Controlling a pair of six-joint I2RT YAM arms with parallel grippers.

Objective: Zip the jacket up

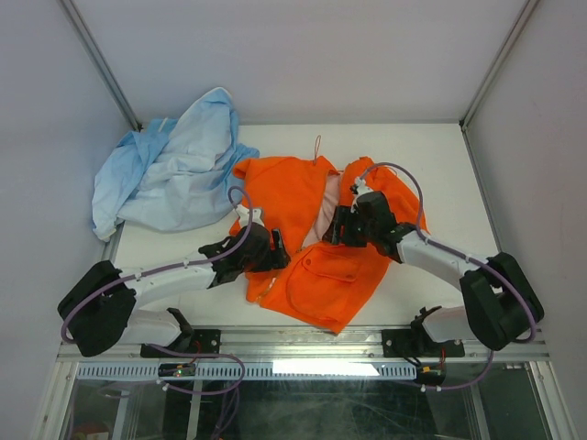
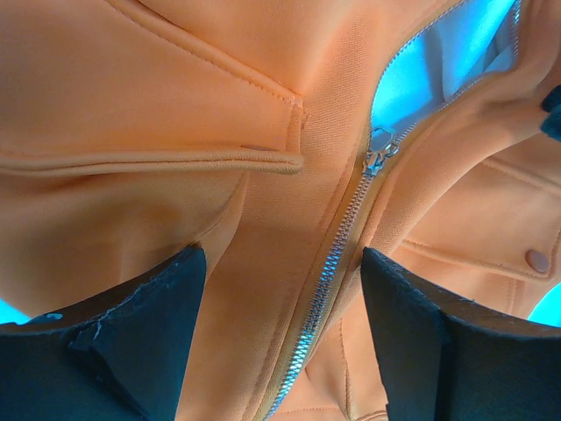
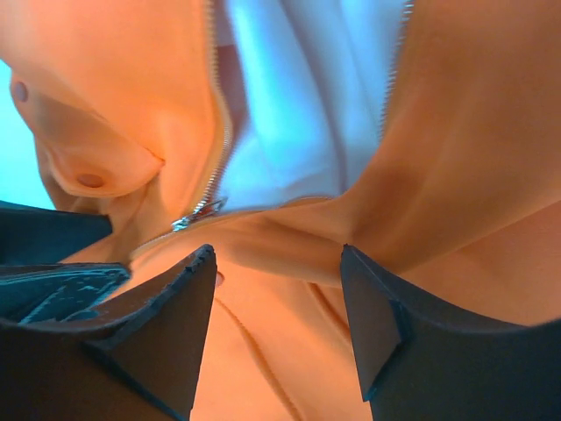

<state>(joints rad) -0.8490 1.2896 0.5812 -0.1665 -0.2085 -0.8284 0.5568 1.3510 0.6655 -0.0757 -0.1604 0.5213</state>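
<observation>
Orange jacket (image 1: 321, 280) partly zipped | left gripper (image 2: 280, 263) spread over closed teeth (image 2: 329, 272) | right gripper (image 3: 276, 259) spread near slider (image 3: 197, 210) | best: pin fabric below, pinch slider, pull straight along teeth.

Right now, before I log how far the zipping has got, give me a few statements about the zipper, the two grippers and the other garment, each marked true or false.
1. The jacket is zipped to the top. False: the slider sits partway, and above it the lining shows between the open sides.
2. The left gripper is open, with closed zipper teeth running between its fingers. True.
3. The right gripper is shut on the slider. False: it is open over the jacket, and the slider is not between its fingers.
4. The light blue garment lies at the far left of the table. True.
</observation>
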